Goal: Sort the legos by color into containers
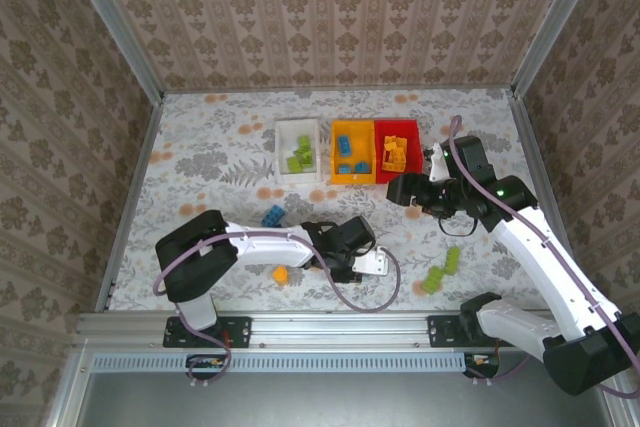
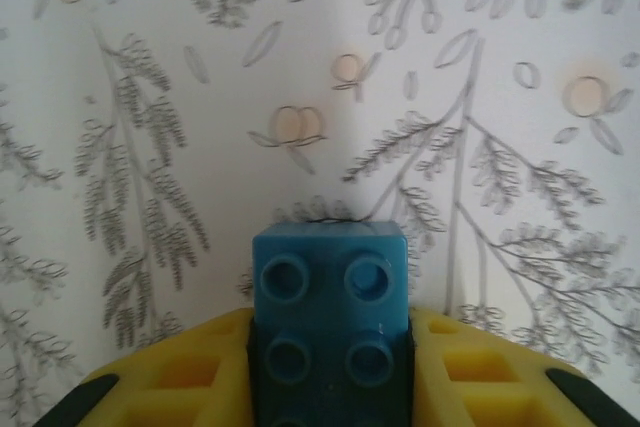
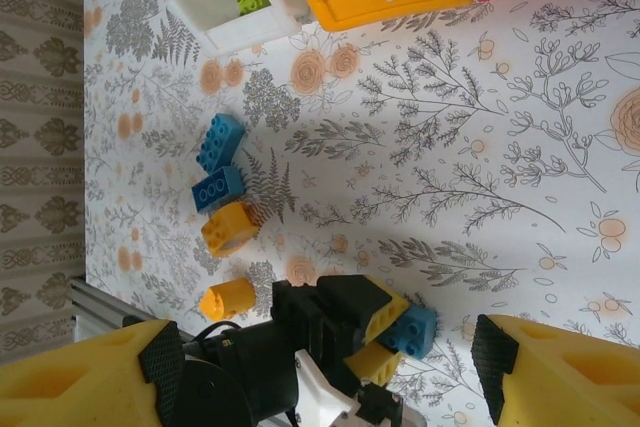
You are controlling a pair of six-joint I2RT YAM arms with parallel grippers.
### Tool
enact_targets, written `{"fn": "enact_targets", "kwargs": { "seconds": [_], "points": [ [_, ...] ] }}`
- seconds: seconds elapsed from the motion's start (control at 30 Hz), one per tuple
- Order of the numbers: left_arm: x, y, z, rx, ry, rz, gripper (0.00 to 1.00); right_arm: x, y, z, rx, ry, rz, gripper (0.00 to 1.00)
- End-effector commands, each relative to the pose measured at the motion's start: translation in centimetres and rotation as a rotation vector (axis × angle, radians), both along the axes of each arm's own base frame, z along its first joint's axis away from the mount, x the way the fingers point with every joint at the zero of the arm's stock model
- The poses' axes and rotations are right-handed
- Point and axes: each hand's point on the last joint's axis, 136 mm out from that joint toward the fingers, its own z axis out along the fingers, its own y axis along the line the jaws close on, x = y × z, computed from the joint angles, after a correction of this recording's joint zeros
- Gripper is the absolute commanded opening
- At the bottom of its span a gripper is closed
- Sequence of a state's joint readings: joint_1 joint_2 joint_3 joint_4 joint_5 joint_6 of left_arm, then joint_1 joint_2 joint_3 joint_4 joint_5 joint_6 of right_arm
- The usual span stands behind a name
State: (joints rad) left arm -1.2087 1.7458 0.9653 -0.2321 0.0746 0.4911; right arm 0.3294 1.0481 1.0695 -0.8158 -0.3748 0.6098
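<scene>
My left gripper [image 2: 330, 352] is shut on a blue lego [image 2: 330, 282], which sits studs-up between its yellow fingers just over the floral table. The right wrist view shows that same lego [image 3: 415, 332] in the left gripper's jaws. My right gripper [image 3: 328, 352] hangs open above it, with nothing between its fingers. In the top view the left gripper [image 1: 345, 265] is low near the front, and the right gripper [image 1: 410, 197] is below the red bin [image 1: 398, 127]. The white bin [image 1: 284, 152] holds green legos, and the yellow-orange bin [image 1: 337, 154] holds blue ones.
Two loose blue legos [image 3: 218, 162] and two orange ones [image 3: 229, 262] lie left of the left gripper. Green legos [image 1: 442, 270] lie at the front right. An orange lego [image 1: 281, 274] sits by the front rail [image 1: 320, 325]. Patterned walls close in the table.
</scene>
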Motion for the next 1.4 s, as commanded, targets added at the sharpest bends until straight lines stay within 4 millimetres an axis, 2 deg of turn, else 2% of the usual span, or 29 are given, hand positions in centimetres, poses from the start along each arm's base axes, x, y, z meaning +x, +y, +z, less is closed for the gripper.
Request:
{"fn": "enact_targets", "kwargs": {
  "seconds": [0.0, 0.2, 0.3, 0.47, 0.57, 0.67, 0.8, 0.97, 1.17, 1.27, 1.37],
  "points": [
    [3.7, -1.2, 3.8, -0.111, -0.054, 0.173, 0.31, 0.0, 0.2, 1.0, 0.03, -0.006, 0.006, 0.79],
    [12.3, -1.8, 13.4, -0.377, 0.028, 0.531, 0.32, 2.0, 1.4, 3.8, 0.082, -0.114, 0.035, 0.79],
    [17.0, -1.3, 16.0, -0.426, 0.053, 0.687, 0.32, 3.6, 1.8, 5.0, 0.075, -0.142, 0.037, 0.79],
    [24.4, -1.0, 17.6, -0.483, 0.169, 0.889, 0.34, 6.3, 2.4, 6.4, 0.059, -0.171, 0.038, 0.78],
    [28.2, -0.9, 17.5, -0.501, 0.224, 0.993, 0.33, 7.4, 2.7, 6.9, 0.059, -0.17, 0.037, 0.78],
    [31.0, -1.1, 16.2, -0.527, 0.32, 1.07, 0.33, 8.0, 2.4, 7.1, 0.04, -0.169, 0.018, 0.77],
    [32.9, -2.0, 13.7, -0.518, 0.425, 1.121, 0.32, 8.4, 1.5, 6.1, 0.009, -0.132, -0.036, 0.77],
    [33.6, -2.8, 10.9, -0.47, 0.492, 1.177, 0.31, 8.3, 0.5, 4.7, -0.011, -0.09, -0.079, 0.77],
    [33.9, -3.2, 8.5, -0.448, 0.537, 1.238, 0.35, 8.2, 0.5, 4.3, -0.011, -0.08, -0.078, 0.77],
    [33.9, -3.2, 7.4, -0.434, 0.556, 1.26, 0.41, 8.1, 0.5, 4.2, -0.009, -0.076, -0.076, 0.77],
    [33.7, -3.5, 7.3, -0.433, 0.564, 1.256, 0.5, 8.0, 0.5, 4.1, -0.009, -0.07, -0.071, 0.78]
  ]
}}
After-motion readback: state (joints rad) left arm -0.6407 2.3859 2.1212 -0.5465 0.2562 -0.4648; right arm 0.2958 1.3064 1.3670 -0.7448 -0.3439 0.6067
